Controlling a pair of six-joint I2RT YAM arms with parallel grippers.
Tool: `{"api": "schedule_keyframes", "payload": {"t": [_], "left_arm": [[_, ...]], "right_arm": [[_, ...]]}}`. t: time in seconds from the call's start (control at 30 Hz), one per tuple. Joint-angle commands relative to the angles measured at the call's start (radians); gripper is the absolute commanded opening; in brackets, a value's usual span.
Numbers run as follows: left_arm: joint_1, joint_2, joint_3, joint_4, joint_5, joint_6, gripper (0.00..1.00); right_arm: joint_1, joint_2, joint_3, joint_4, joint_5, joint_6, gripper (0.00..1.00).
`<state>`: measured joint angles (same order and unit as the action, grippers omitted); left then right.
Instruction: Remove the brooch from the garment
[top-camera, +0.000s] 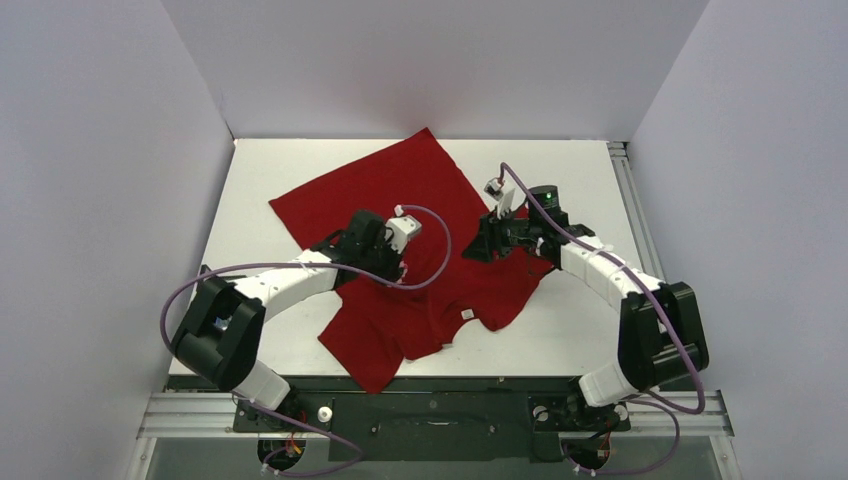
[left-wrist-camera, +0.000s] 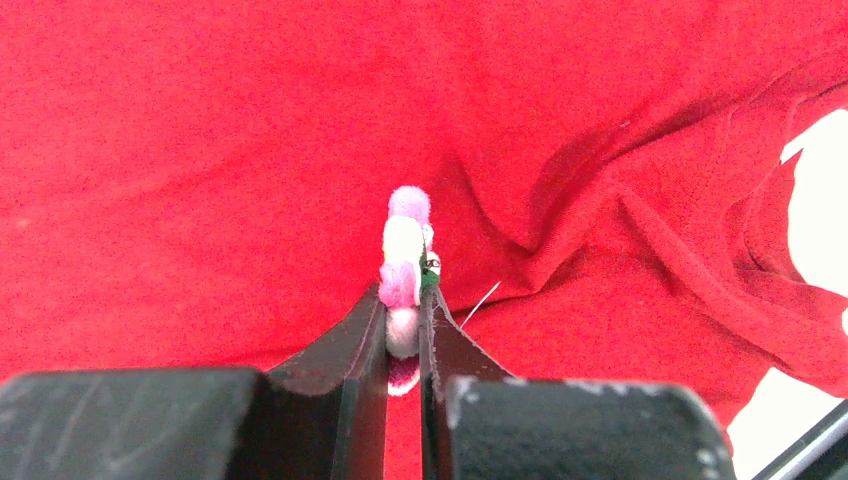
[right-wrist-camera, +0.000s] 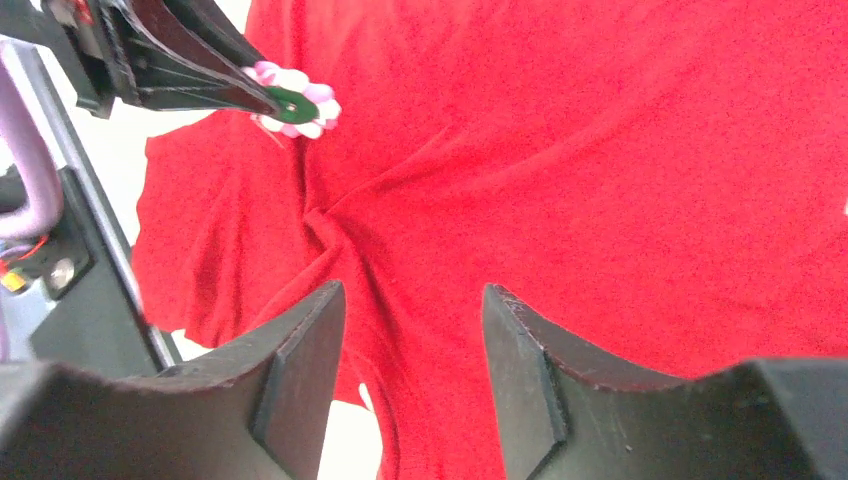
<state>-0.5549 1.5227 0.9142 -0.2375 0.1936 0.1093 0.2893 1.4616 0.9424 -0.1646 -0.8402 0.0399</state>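
Table (top-camera: 585, 175) white, pale walls (top-camera: 420, 60) | left gripper (left-wrist-camera: 403, 322) clamps brooch (left-wrist-camera: 403, 255) | right gripper (right-wrist-camera: 413, 300) parted, empty, over garment (right-wrist-camera: 600, 150)

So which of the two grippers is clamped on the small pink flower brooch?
The left gripper: it is shut on the pink-petalled flower brooch. The right gripper stands open over the dark-red cloth T-shirt, holding nothing.

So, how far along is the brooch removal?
Done: the left tool is shut on the brooch. In hand: its bare pin looks clear of the garment, though separation isn't certain. Left: carry it away and set it down; the right tool hangs open, empty.
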Motion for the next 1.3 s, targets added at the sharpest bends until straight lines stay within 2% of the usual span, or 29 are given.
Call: {"api": "schedule_keyframes", "payload": {"t": [0.0,0.1,0.2,0.3,0.37,0.4,0.43,0.47,0.5,0.53,0.57,0.63,0.8,0.83,0.9,1.0,1.1,1.27], "left_arm": [[0.070,-0.078,0.102,-0.030,0.087,-0.132,0.00],[0.115,-0.101,0.128,0.009,0.221,-0.270,0.00],[0.178,-0.107,0.137,0.135,0.377,-0.387,0.00],[0.208,-0.101,0.158,0.239,0.561,-0.490,0.00],[0.228,-0.102,0.140,0.377,0.699,-0.580,0.00],[0.240,-0.101,0.125,0.522,0.732,-0.628,0.00],[0.243,-0.100,0.085,0.609,0.783,-0.757,0.00],[0.249,-0.098,0.032,0.822,0.807,-0.894,0.00],[0.251,-0.091,0.004,1.027,0.811,-0.965,0.00],[0.249,-0.087,-0.041,1.118,0.811,-1.083,0.00],[0.243,-0.077,-0.060,1.265,0.807,-1.126,0.00],[0.230,-0.071,-0.090,1.362,0.796,-1.192,0.00],[0.215,-0.064,-0.113,1.431,0.776,-1.248,0.00],[0.212,-0.062,-0.119,1.449,0.773,-1.256,0.00],[0.204,-0.060,-0.126,1.462,0.770,-1.265,0.00],[0.191,-0.056,-0.133,1.475,0.766,-1.270,0.00],[0.190,-0.052,-0.136,1.476,0.761,-1.273,0.00],[0.178,-0.047,-0.138,1.483,0.758,-1.280,0.00]], "right_arm": [[-0.003,-0.131,0.089,0.000,0.187,-0.088,0.53],[-0.006,-0.240,0.082,0.090,0.272,-0.055,0.65],[-0.011,-0.287,0.109,0.117,0.368,0.027,0.89],[-0.026,-0.237,0.225,-0.032,0.233,-0.017,0.95],[-0.029,-0.208,0.250,-0.064,0.114,-0.008,0.94],[-0.029,-0.206,0.237,-0.049,0.052,0.050,0.92],[-0.029,-0.217,0.184,0.038,0.022,0.091,0.91],[-0.024,-0.252,0.138,0.114,-0.014,0.211,0.91],[-0.018,-0.270,0.038,0.290,-0.022,0.267,0.90],[-0.004,-0.288,-0.027,0.414,-0.027,0.372,0.89],[0.003,-0.286,-0.043,0.446,-0.040,0.412,0.86],[0.027,-0.277,-0.074,0.513,-0.052,0.510,0.81],[0.078,-0.248,-0.093,0.605,-0.083,0.582,0.76],[0.089,-0.243,-0.095,0.613,-0.084,0.598,0.72],[0.101,-0.230,-0.111,0.686,-0.086,0.657,0.64],[0.112,-0.213,-0.136,0.848,-0.096,0.746,0.59],[0.123,-0.201,-0.134,0.912,-0.109,0.796,0.58],[0.142,-0.186,-0.126,0.913,-0.108,0.798,0.56]]}}
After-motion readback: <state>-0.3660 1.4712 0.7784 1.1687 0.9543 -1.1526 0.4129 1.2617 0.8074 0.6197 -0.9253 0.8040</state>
